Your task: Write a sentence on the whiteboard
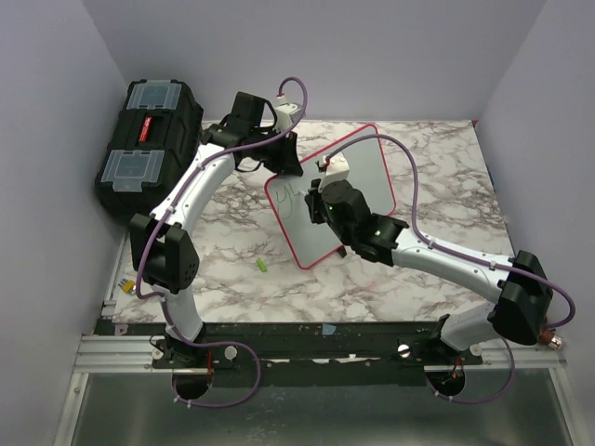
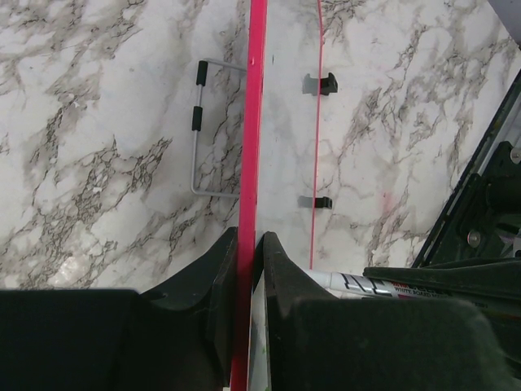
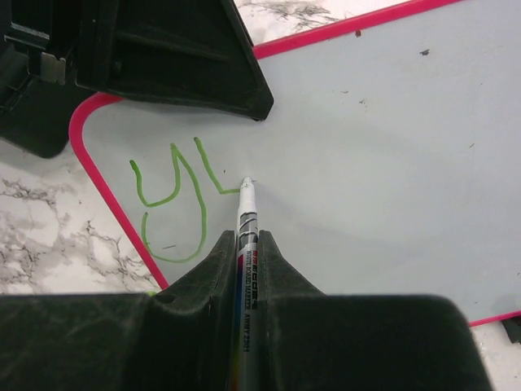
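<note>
Left hand (image 2: 248, 238) is pinched almost shut on the red edge of the whiteboard (image 3: 366, 147), which sits at an angle in the middle of the table (image 1: 307, 293). Right hand (image 3: 247, 238) is clamped tight on a marker (image 3: 247, 213). Its tip is on the board right beside the sentence (image 3: 172, 195), just a green "y" plus one more stroke near the corner.

Top cam: parked high above and behind the arm bases (image 1: 191, 353), looking down on the whole counter (image 1: 446, 186), fairly far out. Left wrist cam: super close, peering down past the left pincer (image 2: 250, 236) along the whiteboard (image 2: 251, 98) edge. Right wrist cam: equally close, looking over the right pincer (image 3: 246, 238) and marker (image 3: 247, 213) onto the board face. Whiteboard in all three.
</note>
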Controlling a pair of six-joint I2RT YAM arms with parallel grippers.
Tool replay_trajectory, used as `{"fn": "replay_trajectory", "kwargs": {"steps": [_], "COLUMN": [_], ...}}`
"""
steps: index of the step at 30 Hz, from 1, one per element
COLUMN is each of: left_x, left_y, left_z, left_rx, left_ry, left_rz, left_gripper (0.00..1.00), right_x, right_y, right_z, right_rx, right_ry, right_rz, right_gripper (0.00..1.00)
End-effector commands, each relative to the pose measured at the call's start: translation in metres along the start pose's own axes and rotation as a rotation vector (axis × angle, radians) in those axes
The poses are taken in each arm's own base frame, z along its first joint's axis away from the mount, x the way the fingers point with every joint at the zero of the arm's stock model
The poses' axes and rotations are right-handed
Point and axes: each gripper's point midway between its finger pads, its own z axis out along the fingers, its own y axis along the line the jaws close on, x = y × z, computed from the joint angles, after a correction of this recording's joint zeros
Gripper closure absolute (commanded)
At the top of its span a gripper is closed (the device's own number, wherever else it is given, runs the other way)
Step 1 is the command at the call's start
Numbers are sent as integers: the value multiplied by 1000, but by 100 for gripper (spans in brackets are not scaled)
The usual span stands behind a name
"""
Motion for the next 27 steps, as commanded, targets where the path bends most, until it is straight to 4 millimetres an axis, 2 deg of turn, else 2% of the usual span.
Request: {"fn": "replay_trajectory", "kwargs": {"steps": [1,19,27], "left_x": [-11,-9,-10], "left_y": [-1,-2,-4], "left_z": [-6,-5,-5], "left_rx": [-40,-46,-40], "left_ry": [-43,-42,-53], "left_rz": [39,45,57], "left_gripper": [100,100,100], "right_x": [-14,-29,-28], "right_y": [-1,14,21], "right_z": [5,11,13], "right_rx": [27,-24,-50], "right_ry": [-29,-49,-42], "right_rz": [-13,-8,-8], "right_gripper": [99,99,99]}}
